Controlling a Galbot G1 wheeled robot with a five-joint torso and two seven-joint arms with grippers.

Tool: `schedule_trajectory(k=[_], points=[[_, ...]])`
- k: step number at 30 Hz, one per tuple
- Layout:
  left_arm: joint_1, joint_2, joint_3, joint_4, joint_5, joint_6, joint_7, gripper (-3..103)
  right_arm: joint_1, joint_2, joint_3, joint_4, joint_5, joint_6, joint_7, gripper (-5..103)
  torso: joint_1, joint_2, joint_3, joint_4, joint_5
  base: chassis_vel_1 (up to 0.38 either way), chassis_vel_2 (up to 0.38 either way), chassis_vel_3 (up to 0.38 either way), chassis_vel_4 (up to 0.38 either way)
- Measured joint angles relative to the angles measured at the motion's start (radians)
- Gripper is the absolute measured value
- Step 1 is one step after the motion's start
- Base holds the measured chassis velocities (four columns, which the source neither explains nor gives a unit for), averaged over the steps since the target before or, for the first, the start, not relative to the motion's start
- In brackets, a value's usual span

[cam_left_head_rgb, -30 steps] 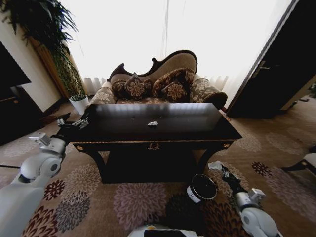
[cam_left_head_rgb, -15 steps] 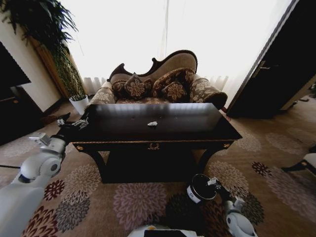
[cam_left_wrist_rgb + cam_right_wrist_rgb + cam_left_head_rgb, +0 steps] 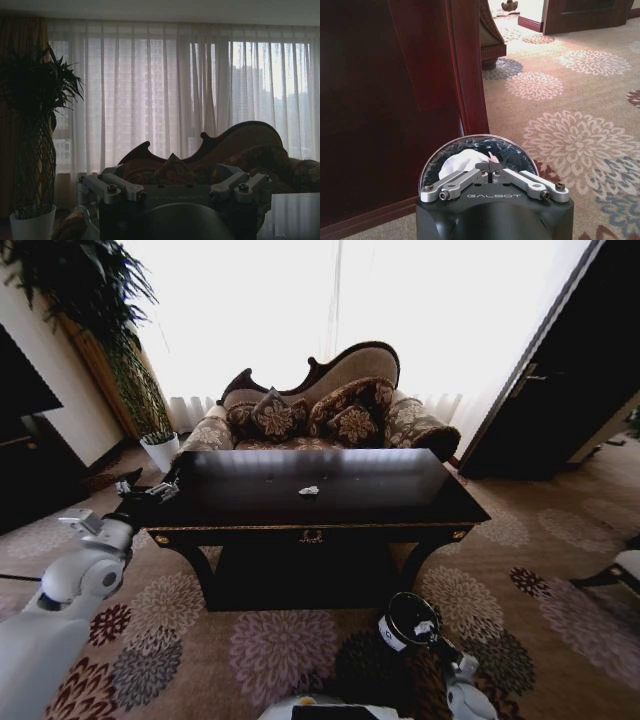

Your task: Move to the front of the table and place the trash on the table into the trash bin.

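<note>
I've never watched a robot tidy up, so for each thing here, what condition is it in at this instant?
trash bin: upright on the carpet, open-topped, white paper wad held at its mouth.
right gripper: over the bin's mouth, fingers shut.
left gripper: raised by the table's left end.
table: one grey scrap lies on top.

Dark glossy table (image 3: 400,502) standing at twelve o'clock, small crumpled scrap (image 3: 309,490) lying mid-top, black trash bin (image 3: 392,633) sitting at five o'clock, white paper wad (image 3: 457,163) held at its mouth.
</note>
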Motion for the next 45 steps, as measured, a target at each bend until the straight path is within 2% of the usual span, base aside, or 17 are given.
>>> schedule_trajectory(k=[1,3,6,10,11,12,13,15,16,20,22,26,33,45], points=[[0.0,0.0,0.0,0.0,0.0,0.0,0.0,100,0.0,0.0,0.0,0.0,0.0,0.0,0.0,0,0.0,0.0,0.0,0.0,0.0,0.0,0.0,0.0,0.0],[0.0,0.0,0.0,0.0,0.0,0.0,0.0,100,0.001,-0.001,0.0,0.0,0.0,0.0,0.0,9,0.0,0.0,0.0,0.0,0.0,0.0,0.0,0.0,0.0],[0.0,0.0,0.0,0.0,0.0,0.0,0.0,100,0.001,0.0,0.001,0.002,0.002,0.0,0.001,15,0.0,0.0,0.0,-0.0001,0.0,0.0,0.0,0.0,0.0],[0.0,0.0,0.0,0.0,0.0,0.0,0.0,100,-0.006,0.001,0.003,0.022,0.008,-0.003,0.005,37,0.0,0.0,0.0,-0.0001,0.0,0.0,0.0,0.0,0.0],[0.0,0.0,0.0,0.0,0.0,0.0,0.0,100,-0.006,0.001,0.003,0.022,0.008,-0.003,0.005,37,0.0,0.0,0.0,-0.0001,0.0,0.0,0.0,0.0,0.0],[0.0,0.0,0.0,0.0,0.0,0.0,0.0,100,-0.007,0.001,0.003,0.025,0.008,-0.004,0.006,42,0.0,0.0,0.0,-0.0001,0.0,0.0,0.0,0.0,0.0],[0.0,0.0,0.0,0.0,0.0,0.0,0.0,100,-0.007,0.001,0.002,0.03,0.009,-0.006,0.007,42,0.0,0.0,0.0,-0.0001,0.0,0.0,0.0,0.0,0.0],[0.0,0.0,0.0,0.0,0.0,0.0,0.0,100,-0.013,0.001,-0.001,0.048,0.009,-0.011,0.01,52,0.0,0.0,0.0,0.0,0.0,0.0,0.0,0.0,0.0],[0.0,0.0,0.0,0.0,0.0,0.0,0.0,100,-0.013,0.001,-0.001,0.048,0.009,-0.011,0.01,52,0.0,0.0,0.0,0.0,0.0,0.0,0.0,0.0,0.0],[0.0,0.0,0.0,0.0,0.0,0.0,0.0,100,-0.027,0.001,-0.002,0.081,0.01,-0.017,0.015,74,0.0,0.0,0.0,0.0,0.0,0.0,0.0,0.0,0.0],[0.0,0.0,0.0,0.0,0.0,0.0,0.0,100,-0.031,0.001,-0.002,0.089,0.011,-0.018,0.017,74,0.0,0.0,0.0,0.0,0.0,0.0,0.0,0.0,0.0],[0.0,0.0,0.0,0.0,0.0,0.0,0.0,100,-0.071,0.012,0.004,0.173,0.017,-0.028,0.028,95,0.0,0.0,0.0,-0.0001,0.0001,0.0,0.0,0.0,0.0],[0.0,0.0,0.0,0.0,0.0,0.0,0.0,100,-0.156,0.03,0.03,0.336,0.028,-0.033,0.056,100,0.0,0.0,0.0,0.0,0.0,0.0,0.0,0.0,0.0],[0.0,0.0,0.0,0.0,0.0,0.0,0.0,100,-0.477,0.076,0.136,0.793,0.031,-0.012,0.105,100,0.0,0.0,0.0,-0.0002,-0.0002,0.0,0.0,0.0,0.0]])
